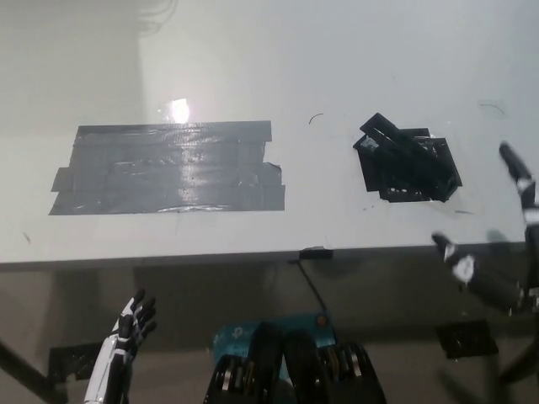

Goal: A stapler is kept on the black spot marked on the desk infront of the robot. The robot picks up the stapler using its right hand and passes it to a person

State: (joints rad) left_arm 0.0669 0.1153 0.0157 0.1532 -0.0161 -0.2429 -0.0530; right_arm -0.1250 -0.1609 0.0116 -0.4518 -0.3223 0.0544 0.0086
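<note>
Just ahead of the spread, empty right hand (505, 244) runs the white counter (253, 76), whose near edge lies between them; bare room surrounds the black spot (379, 181), stapler (408, 156) on it. I'd reach over that edge, fingers straddling it. Left hand (126, 332) hangs low, loosely open.

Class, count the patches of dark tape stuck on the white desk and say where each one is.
2. A large grey tape patch lies on the desk's left half; a smaller black tape patch lies on the right half, with the black stapler on it.
</note>
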